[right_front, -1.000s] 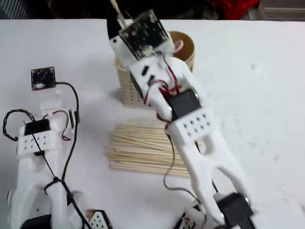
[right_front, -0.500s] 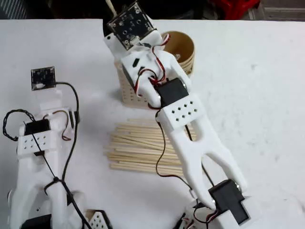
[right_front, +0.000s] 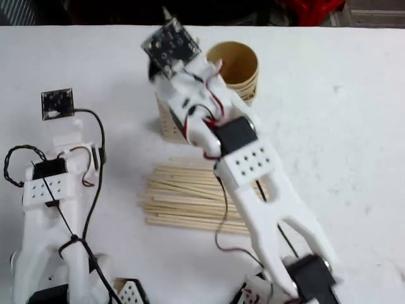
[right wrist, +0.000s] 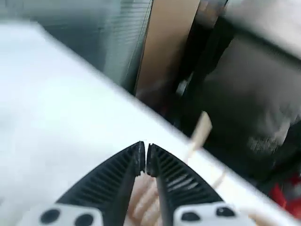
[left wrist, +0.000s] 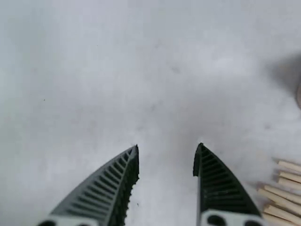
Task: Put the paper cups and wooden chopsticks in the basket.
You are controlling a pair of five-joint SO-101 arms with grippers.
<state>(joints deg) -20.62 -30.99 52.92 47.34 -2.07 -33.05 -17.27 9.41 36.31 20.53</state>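
Most of the chopsticks are not moved yet. The pile of chopsticks (right_front: 183, 196) lies in the middle of the surface (right_front: 342, 126), a bit toward the near edge, looking the same as a second ago.

What did change is the right arm. A second ago it was over the basket (right_front: 166, 123) with a stick poking well up past the far edge. Half a second ago it had swung left, and now the wrist has dipped and only the tip of that stick shows. In the wrist view the right gripper (right wrist: 145, 150) has its fingers pinched almost together, with pale wood between them further back and a chopstick (right wrist: 200, 132) angling out past the tips. My read is it's gripping that chopstick and hasn't let go. So I'd guess this is the lowering-into-the-basket bit, with the release to come.

The paper cup (right_front: 235, 63) sits near the far edge right at the basket. The arm hides whether it's inside or just beside it.

The left gripper (left wrist: 167, 148) hasn't budged: fingers wide open over bare surface, holding nothing, with the pile's ends just beside it.
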